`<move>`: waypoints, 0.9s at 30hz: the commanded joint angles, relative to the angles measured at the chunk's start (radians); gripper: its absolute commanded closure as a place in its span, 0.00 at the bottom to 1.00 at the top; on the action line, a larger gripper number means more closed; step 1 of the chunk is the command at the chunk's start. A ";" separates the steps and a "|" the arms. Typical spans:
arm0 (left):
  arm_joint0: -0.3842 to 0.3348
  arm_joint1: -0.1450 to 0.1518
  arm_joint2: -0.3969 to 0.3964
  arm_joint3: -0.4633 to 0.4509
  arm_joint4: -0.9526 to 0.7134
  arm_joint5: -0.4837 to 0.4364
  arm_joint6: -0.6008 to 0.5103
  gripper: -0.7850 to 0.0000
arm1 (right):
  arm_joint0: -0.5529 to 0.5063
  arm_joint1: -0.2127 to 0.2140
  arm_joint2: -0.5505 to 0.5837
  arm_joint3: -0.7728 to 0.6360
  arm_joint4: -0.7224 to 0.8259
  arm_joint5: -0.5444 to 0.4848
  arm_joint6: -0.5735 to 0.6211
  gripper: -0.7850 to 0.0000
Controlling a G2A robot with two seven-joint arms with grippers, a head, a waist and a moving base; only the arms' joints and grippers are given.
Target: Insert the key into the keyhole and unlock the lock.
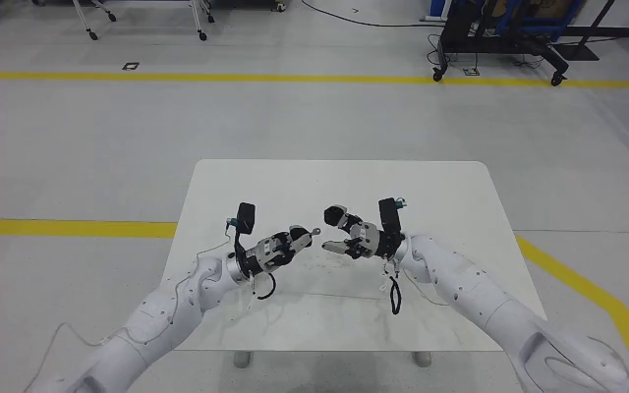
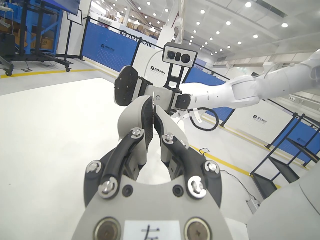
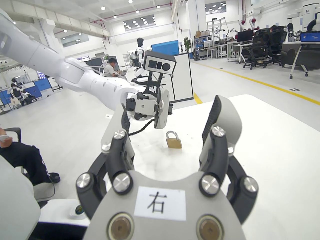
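Observation:
A brass padlock (image 3: 174,142) with a silver shackle sits on the white table (image 3: 262,136), seemingly upright. My right gripper (image 3: 170,123) is open well above it, one finger on either side of the line to the lock and not touching it. My left gripper (image 2: 153,106) is shut. It hovers beyond and well above the padlock, facing the right gripper (image 1: 335,232). In the top view a small grey metal piece, the key (image 1: 314,233), sticks out of the left gripper (image 1: 300,238) toward the right one. The key shows edge-on between the pads in the left wrist view.
The table (image 1: 432,196) is bare around the two grippers, with free room on all sides. Black cables hang from both wrists, one under the right wrist (image 1: 394,291). A seated person's leg (image 3: 22,156) is off the table behind the right arm.

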 commanded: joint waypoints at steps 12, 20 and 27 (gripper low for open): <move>-0.072 -0.007 0.114 0.056 0.103 0.000 0.074 1.00 | 0.050 0.064 -0.131 -0.049 -0.009 0.000 0.000 0.76; -0.101 -0.010 0.163 0.077 0.115 0.000 0.113 1.00 | 0.086 0.073 -0.205 -0.054 0.031 0.000 0.000 0.76; -0.120 -0.012 0.197 0.089 0.118 0.000 0.142 1.00 | 0.116 0.072 -0.261 -0.045 0.062 0.000 0.000 0.98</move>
